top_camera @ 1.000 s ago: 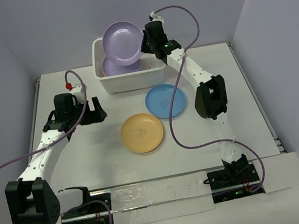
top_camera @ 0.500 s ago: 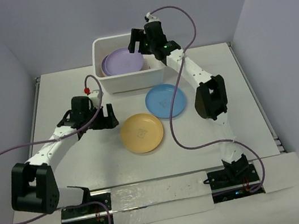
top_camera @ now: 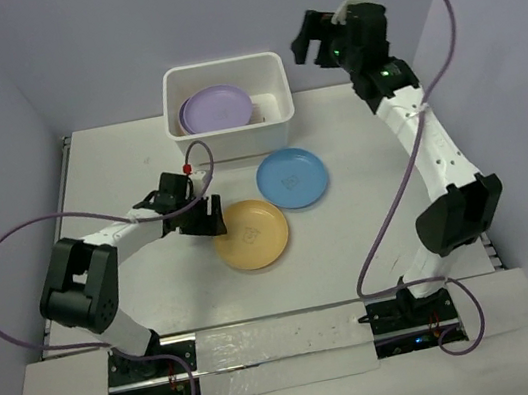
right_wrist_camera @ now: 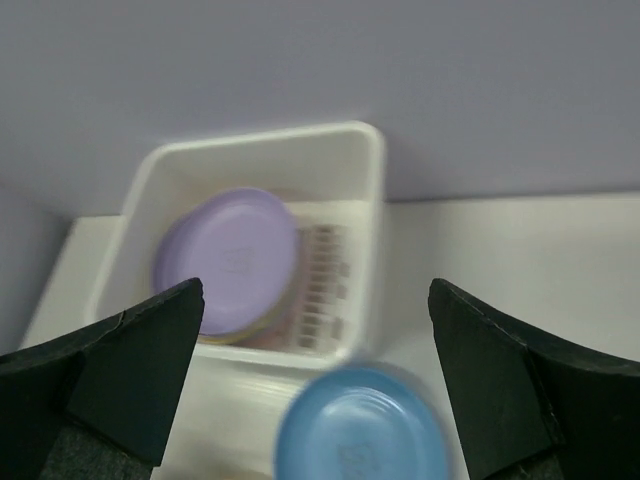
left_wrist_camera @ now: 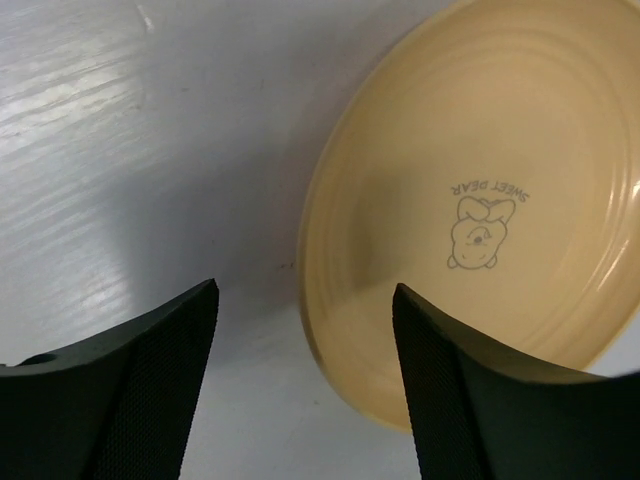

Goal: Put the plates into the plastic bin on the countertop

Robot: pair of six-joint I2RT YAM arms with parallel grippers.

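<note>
A yellow-orange plate (top_camera: 253, 235) with a small bear print (left_wrist_camera: 480, 235) lies on the countertop (top_camera: 119, 181). My left gripper (top_camera: 214, 218) is low at its left rim and open. One finger (left_wrist_camera: 470, 390) is over the plate's inside and the other (left_wrist_camera: 140, 390) is over the bare top, so the rim runs between them (left_wrist_camera: 305, 290). A blue plate (top_camera: 292, 177) (right_wrist_camera: 360, 428) lies in front of the plastic bin (top_camera: 234, 140) (right_wrist_camera: 372, 170). Inside it lies a stack of plates with a purple plate (top_camera: 216, 107) (right_wrist_camera: 228, 260) on top. My right gripper (top_camera: 303, 43) (right_wrist_camera: 313, 290) hangs high to the bin's right, open and empty.
Pale lavender walls (top_camera: 67, 48) close in the back and both sides. The right arm's elbow (top_camera: 461, 210) stands over the right part of the counter. A purple cable (top_camera: 9, 250) loops out from the left arm.
The right gripper let the purple plate drop flat into the bin, opened, and swung up and right away from it. The left gripper moved right to the yellow-orange plate's rim, its jaws narrowing.
</note>
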